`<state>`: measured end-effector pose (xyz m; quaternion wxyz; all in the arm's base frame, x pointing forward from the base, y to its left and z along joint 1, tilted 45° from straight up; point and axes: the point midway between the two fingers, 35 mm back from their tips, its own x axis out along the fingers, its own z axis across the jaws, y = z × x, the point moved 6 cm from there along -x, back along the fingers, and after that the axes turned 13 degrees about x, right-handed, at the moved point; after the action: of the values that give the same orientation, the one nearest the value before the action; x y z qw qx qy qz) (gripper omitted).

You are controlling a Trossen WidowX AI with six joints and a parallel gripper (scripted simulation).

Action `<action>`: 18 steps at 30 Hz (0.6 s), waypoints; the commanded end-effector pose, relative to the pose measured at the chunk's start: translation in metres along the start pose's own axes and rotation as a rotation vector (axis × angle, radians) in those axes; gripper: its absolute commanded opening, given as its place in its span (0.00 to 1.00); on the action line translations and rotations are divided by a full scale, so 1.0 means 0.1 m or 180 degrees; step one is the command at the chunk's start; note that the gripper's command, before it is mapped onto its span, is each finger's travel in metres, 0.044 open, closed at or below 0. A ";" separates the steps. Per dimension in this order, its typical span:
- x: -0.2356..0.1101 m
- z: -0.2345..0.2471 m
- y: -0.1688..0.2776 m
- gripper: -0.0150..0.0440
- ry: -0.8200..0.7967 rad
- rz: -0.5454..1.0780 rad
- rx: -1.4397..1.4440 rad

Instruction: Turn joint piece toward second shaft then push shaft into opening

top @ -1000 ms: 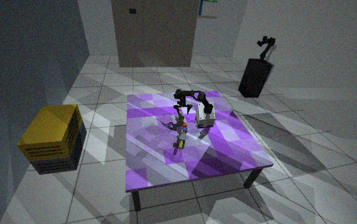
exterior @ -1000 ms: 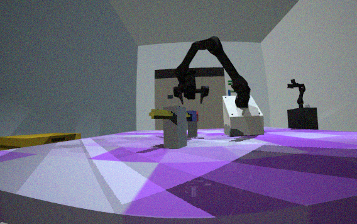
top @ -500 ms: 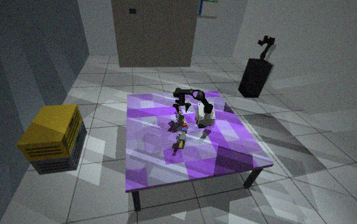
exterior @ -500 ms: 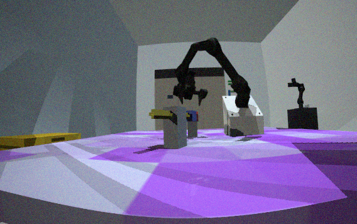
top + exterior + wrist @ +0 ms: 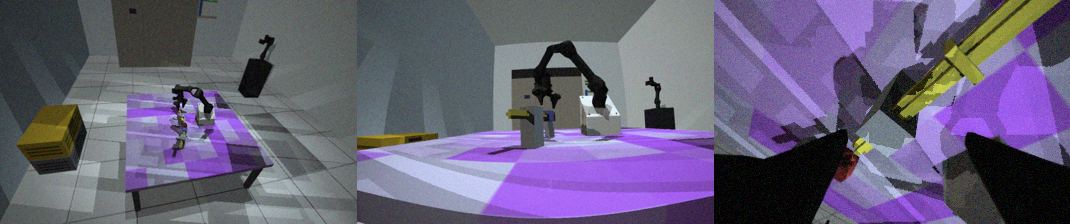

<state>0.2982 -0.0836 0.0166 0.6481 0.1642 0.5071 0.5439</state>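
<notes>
Left of the grey rectangular block (image 5: pixel 532 127), a yellow square-section shaft (image 5: pixel 518 114) is seen protruding. Above that block, the black parallel-jaw gripper (image 5: pixel 546 100) is held wide and empty. Behind it, the red-and-blue joint piece (image 5: pixel 549 116) is left untouched, presumably pending alignment.

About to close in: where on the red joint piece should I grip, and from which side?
Grip the red joint piece across its two opposite flat sides, coming straight down from above. The open gripper already hangs over the shaft line, and the yellow shafts likely block an end-on approach.
</notes>
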 end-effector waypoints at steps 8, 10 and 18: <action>-0.16 -0.19 -0.36 1.00 0.0224 -0.0302 -0.1059; -0.19 -0.23 -0.43 1.00 0.0278 -0.0357 -0.1265; -0.33 -0.40 -0.72 1.00 0.0536 -0.0557 -0.2073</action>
<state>0.3068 -0.1425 -0.0318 0.6725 -0.1038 0.3857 0.6231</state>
